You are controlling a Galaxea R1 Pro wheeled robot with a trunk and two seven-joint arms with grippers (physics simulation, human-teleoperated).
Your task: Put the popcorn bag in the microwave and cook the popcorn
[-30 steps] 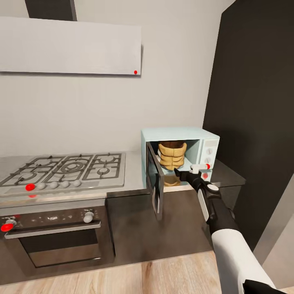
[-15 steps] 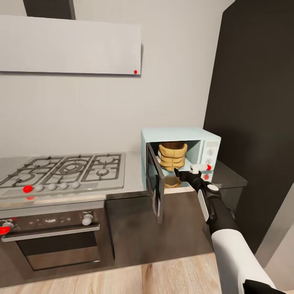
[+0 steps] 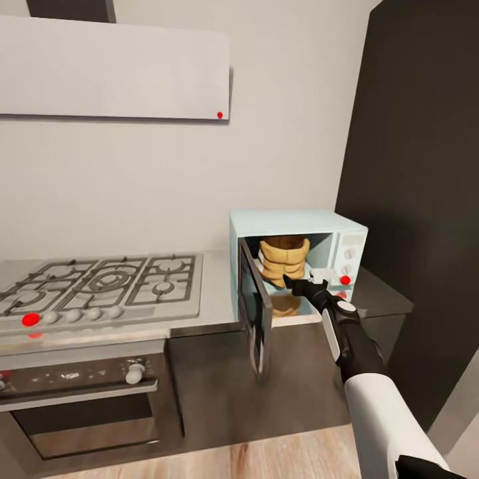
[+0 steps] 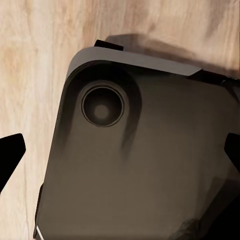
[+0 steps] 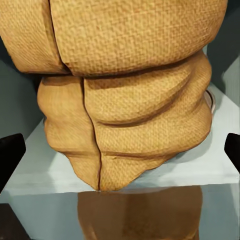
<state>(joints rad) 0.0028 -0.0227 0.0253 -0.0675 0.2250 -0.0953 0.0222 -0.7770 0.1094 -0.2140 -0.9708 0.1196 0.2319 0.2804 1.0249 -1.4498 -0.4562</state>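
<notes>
Your popcorn bag (image 3: 284, 260) stands inside the microwave (image 3: 297, 259) at the counter (image 3: 219, 313) right end, door (image 3: 256, 307) swung open; right gripper (image 3: 301, 287) jaws wide, empty; hob (image 3: 100, 286) left.

I count one popcorn bag (image 3: 283, 260), and it sits inside the one microwave (image 3: 297, 263), far right on the countertop (image 3: 216, 283). The microwave has one door (image 3: 257, 307), swung open. I can make out three round knobs on its white panel (image 3: 345, 259). To the left there is one gas hob (image 3: 100, 283) with five knobs along its near edge, and one oven (image 3: 80, 396) beneath it. One arm of mine is visible, the right, with one gripper (image 3: 295, 285).
</notes>
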